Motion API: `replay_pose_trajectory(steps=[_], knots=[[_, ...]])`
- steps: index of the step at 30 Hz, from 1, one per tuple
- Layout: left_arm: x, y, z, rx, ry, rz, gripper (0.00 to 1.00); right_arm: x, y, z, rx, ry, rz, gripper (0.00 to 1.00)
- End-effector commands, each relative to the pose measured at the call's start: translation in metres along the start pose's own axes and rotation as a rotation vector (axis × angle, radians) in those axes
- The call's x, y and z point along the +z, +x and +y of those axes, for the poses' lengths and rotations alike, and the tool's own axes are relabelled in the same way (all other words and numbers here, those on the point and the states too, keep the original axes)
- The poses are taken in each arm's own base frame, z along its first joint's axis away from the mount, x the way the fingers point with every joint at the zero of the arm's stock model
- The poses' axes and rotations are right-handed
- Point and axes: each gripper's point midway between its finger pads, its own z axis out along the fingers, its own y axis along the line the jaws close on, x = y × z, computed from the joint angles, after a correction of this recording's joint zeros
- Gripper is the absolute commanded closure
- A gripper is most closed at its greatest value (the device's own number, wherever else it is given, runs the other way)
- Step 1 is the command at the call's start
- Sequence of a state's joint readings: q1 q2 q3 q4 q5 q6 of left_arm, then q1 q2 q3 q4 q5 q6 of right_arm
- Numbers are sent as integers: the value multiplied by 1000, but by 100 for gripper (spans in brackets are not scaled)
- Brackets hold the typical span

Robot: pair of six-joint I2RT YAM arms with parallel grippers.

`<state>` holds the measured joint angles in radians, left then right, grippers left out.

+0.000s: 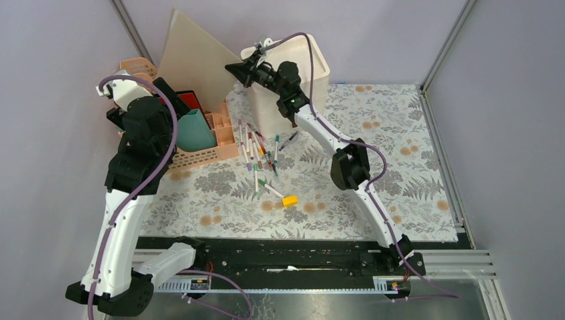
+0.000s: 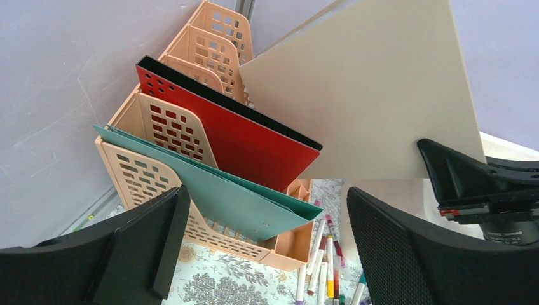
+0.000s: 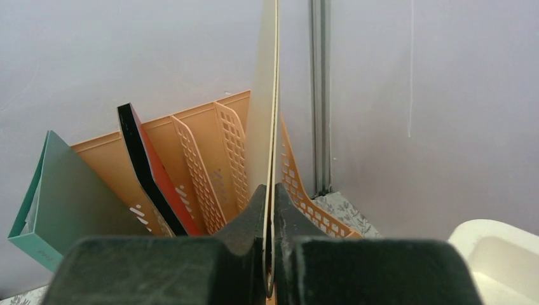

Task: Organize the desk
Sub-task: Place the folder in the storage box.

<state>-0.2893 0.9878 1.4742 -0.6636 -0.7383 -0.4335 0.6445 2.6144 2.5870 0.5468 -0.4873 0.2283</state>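
The desk carries a peach file organizer at its back left, with a teal folder and a red folder standing in its slots. My right gripper is shut on the lower corner of a beige folder. The beige folder stands tilted over the rear slots of the organizer. My left gripper is open and holds nothing, hovering in front of the teal folder and the red folder. Loose markers lie beside the organizer.
A white bin stands at the back centre, under my right arm. A small yellow block lies near the markers. Grey walls and a metal post close in the back left corner behind the organizer.
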Motion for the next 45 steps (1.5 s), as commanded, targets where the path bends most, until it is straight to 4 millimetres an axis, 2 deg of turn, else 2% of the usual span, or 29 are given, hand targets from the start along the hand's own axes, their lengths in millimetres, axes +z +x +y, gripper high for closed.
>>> replay_pose_trajectory(steps=[1, 4, 9, 13, 19, 26, 28, 32, 33, 35, 45], knots=[[-5, -27, 1, 6, -4, -62, 1, 9, -62, 28, -116, -72, -193, 100], [-2, -26, -2, 23, -2, -58, 1, 9, -48, 29, -115, -86, -181, 100], [2, -22, -5, 40, 3, -48, 1, 10, -41, 30, -132, -77, -221, 100], [2, -31, -8, 60, 10, -61, 1, 12, -36, 30, -156, -64, -271, 100], [1, -38, -10, 75, 14, -68, 1, 16, -4, 40, -154, -84, -252, 100], [-4, -38, -2, 96, 7, -74, 1, 9, 19, 47, -184, -161, -187, 100], [-5, -38, 0, 103, 2, -77, 1, 6, 20, 47, -191, -184, -170, 100], [-5, -37, 4, 108, -6, -85, 1, -2, 19, 32, -191, -165, -150, 100], [-5, -37, 4, 110, -6, -86, 1, -4, 13, 28, -196, -157, -151, 100], [-5, -37, 4, 111, -3, -91, 1, -9, 17, 23, -185, -145, -128, 100], [-4, -42, 2, 120, 7, -115, 1, -19, 10, 33, -156, -137, -82, 100]])
